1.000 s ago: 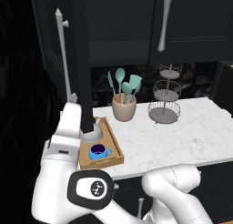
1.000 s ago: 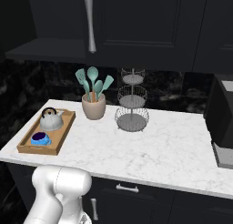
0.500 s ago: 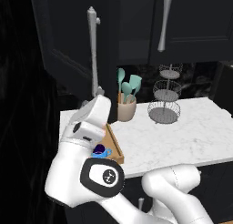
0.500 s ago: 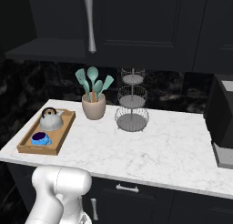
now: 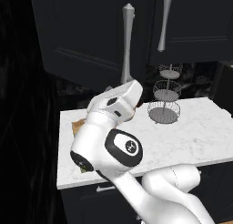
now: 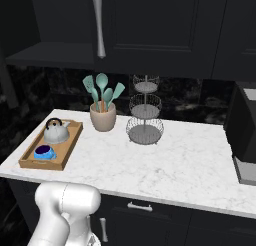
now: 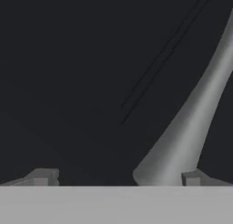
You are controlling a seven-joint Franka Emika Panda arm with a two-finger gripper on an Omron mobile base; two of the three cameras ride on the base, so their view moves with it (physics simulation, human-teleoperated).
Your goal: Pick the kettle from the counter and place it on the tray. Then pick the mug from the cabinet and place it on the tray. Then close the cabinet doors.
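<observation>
A: Item one, what is hidden or cut off?

B: In the left base view most of the tray [image 5: 78, 125] is covered by the white arm; only a brown corner is seen at the arm's left edge. The beige utensil crock [image 6: 103, 117] is likewise screened there. The inside of the cabinet [image 6: 45, 55] is too dark in the right base view for its shelf contents to be told.

A: Item two, the task's things?

B: In the right base view the kettle [image 6: 56, 131] is recorded standing upright on the tray [image 6: 31, 163], at its far end; the mug [image 6: 44, 152] is set in the near end. The tray lies at the left end of the surface [image 6: 165, 165].

A: Other entries?

B: A wire tiered stand [image 6: 145, 117], right of the crock.

A: Item three, the claw?

B: In the hand view the claw [image 7: 116, 177] is spread to its widest, with one fingertip [image 7: 43, 176] at each lower corner. Nothing is gripped. A silver door handle [image 7: 191, 123] is seen rising slantwise against the dark cabinet door [image 7: 82, 73], its lower end just inside the right tip; whether they touch cannot be told.
</observation>
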